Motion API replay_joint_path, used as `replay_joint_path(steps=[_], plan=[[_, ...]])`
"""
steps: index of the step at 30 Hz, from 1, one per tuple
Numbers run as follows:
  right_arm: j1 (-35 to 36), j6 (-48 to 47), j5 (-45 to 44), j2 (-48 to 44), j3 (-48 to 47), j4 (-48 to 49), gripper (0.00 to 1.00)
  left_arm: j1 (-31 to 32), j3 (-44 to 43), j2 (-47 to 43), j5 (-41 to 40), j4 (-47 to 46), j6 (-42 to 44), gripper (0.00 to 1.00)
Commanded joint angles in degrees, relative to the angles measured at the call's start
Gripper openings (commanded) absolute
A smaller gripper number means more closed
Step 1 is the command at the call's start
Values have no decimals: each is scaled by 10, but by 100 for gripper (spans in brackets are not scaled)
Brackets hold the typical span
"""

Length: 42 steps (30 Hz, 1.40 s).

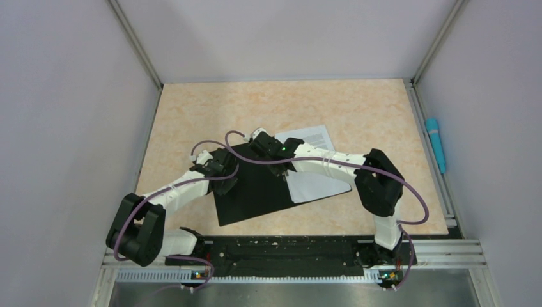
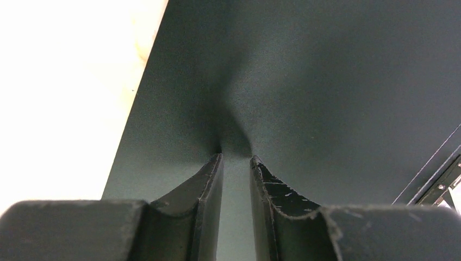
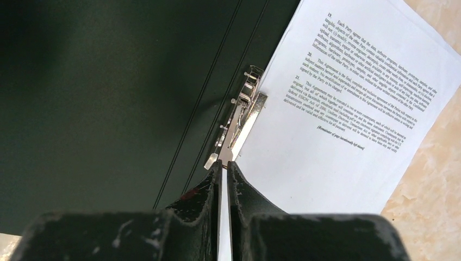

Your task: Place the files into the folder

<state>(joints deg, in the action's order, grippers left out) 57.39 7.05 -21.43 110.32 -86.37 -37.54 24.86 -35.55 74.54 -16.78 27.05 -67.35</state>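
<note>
The folder (image 1: 255,192) lies open on the table with its black inside up. The files (image 1: 316,182), white printed sheets, lie on its right half and stick out past its far and right edges. My left gripper (image 1: 225,185) rests tip-down on the folder's left flap (image 2: 326,81); its jaws (image 2: 236,157) stand a narrow gap apart with nothing between them. My right gripper (image 3: 223,163) is shut, its tips at the near end of the metal spine clip (image 3: 242,114), beside the left edge of the files (image 3: 337,147).
A blue pen-like stick (image 1: 436,144) lies along the right edge of the beige table (image 1: 358,102). Grey walls close in the left, far and right sides. A black rail (image 1: 287,252) with the arm bases runs along the near edge.
</note>
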Motion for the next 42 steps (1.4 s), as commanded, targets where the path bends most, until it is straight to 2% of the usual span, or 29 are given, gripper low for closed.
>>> replay_joint_path(steps=[1,8,17,24,30,36,42], plan=[[8,-2,3,10,-17,1,6,-6,20,16,8,13,7,30],[3,16,0,-2,26,-1,0,-11,23,17,10,11,7,30],[-7,42,18,-25,84,13,0,-17,25,24,14,8,10,30],[-19,49,33,-20,91,24,0,-19,24,28,19,3,13,30],[-26,53,52,-49,76,37,0,-20,23,30,18,2,18,30],[-26,35,59,-63,7,23,12,-21,24,32,22,-3,19,30],[-25,12,20,-22,-65,-13,15,-23,24,33,24,-5,20,30]])
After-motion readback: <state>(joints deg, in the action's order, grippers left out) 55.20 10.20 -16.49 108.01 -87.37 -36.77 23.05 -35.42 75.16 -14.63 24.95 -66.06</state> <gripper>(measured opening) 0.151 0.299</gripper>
